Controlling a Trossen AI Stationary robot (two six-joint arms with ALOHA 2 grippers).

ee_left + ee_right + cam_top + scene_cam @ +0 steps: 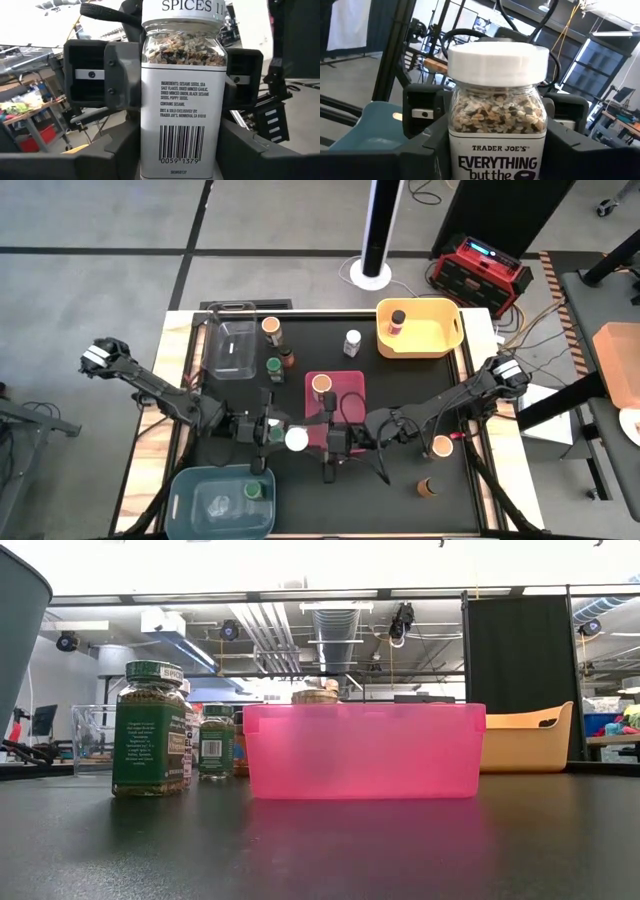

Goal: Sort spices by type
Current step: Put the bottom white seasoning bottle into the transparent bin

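While both arms meet mid-table, the white-lidded spice jar [296,439] sits gripped between left claw [272,432] and right claw [330,436].

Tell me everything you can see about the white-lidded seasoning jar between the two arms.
The clear squarish jar with a round white lid holds a speckled mix of pale and dark seeds. Its white label reads Trader Joe's "Everything but the" on one side, with ingredients and a barcode on the other. It stands upright, near the table's middle beside the pink plastic bin, between the left hand and right hand, whose fingers flank it on both sides.
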